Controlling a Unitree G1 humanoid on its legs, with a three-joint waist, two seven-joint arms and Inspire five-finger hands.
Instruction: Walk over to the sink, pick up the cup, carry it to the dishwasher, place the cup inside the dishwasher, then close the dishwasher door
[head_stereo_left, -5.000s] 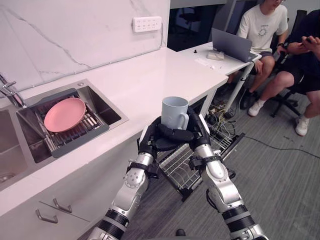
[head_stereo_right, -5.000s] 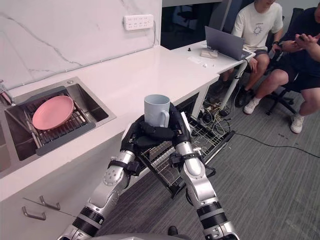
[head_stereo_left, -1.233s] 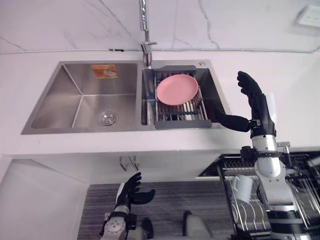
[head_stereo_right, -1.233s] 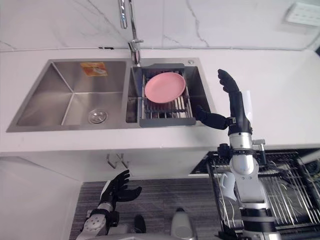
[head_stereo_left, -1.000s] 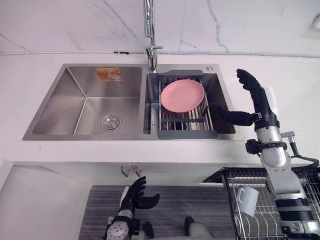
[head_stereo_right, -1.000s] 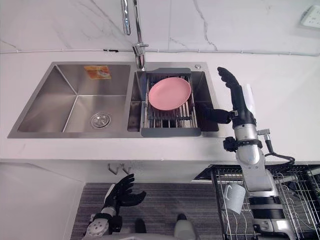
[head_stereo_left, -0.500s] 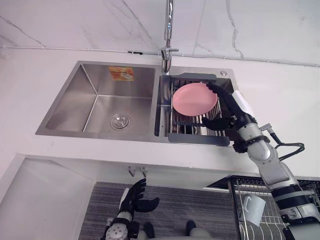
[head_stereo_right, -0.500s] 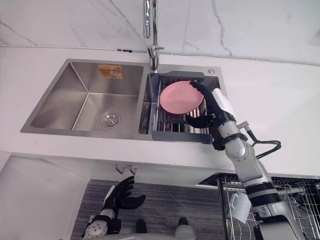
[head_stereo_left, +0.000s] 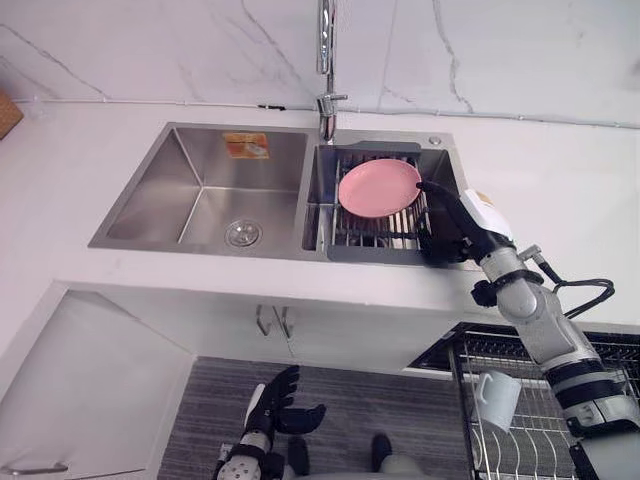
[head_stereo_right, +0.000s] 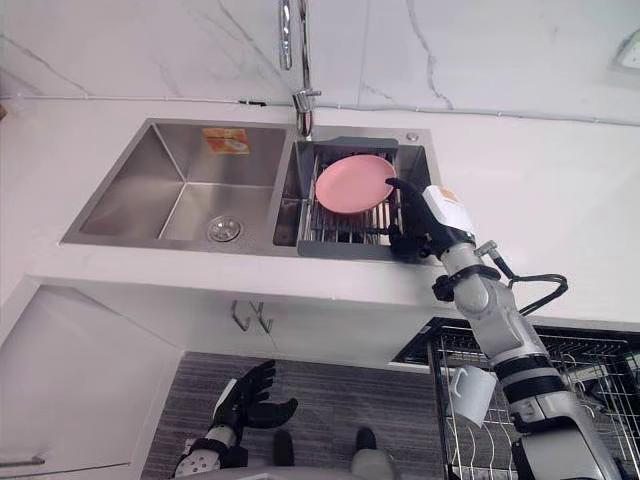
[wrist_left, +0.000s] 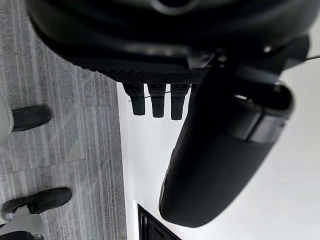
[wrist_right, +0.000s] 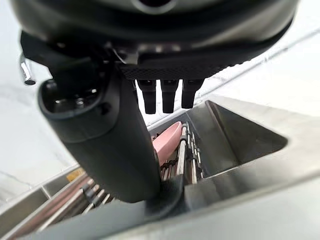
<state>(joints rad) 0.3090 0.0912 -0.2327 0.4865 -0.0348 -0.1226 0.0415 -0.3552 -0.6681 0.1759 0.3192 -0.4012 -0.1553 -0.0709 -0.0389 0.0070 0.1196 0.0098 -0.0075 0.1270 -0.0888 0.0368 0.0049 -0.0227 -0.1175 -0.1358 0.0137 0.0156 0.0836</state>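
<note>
White marble tabletop (head_stereo_left: 560, 190) runs along a marble wall, with a twin-basin sink (head_stereo_left: 200, 190) set into it and a tap (head_stereo_left: 325, 50) between the basins. In the left eye view a pink plate (head_stereo_left: 378, 187) lies in the grey dish rack (head_stereo_left: 372, 252) over the right-hand basin. My right robot hand (head_stereo_left: 452, 226) is at that rack's near right corner, just beside the plate. The cup (head_stereo_left: 497, 398) is in neither hand: it sits tilted in the wire dishwasher rack (head_stereo_left: 520, 445), which stands out below the tabletop on my right. My left robot hand (head_stereo_left: 272, 408) hangs low over the striped floor (head_stereo_left: 340, 390), spread and empty. The right eye view shows the same layout, with the cup well apart from the hand at the sink. In the left wrist view my fingers (wrist_left: 157, 102) are straight and the thumb stands clear, with nothing between them. In the right wrist view the fingers (wrist_right: 169, 97) reach out straight toward the plate's rim. The thumb (wrist_right: 112, 145) lies down on the dish rack's grey edge; I think it only rests there rather than pinching, though its own bulk hides the contact. As I judge it, the cup is already placed and the plate comes next, before closing the door. That calls for closing this hand on the plate, lifting it out of the sink, turning to the dishwasher, setting it in the wire rack, sliding the rack in and then swinging the door shut. I cannot make out the door itself.
</note>
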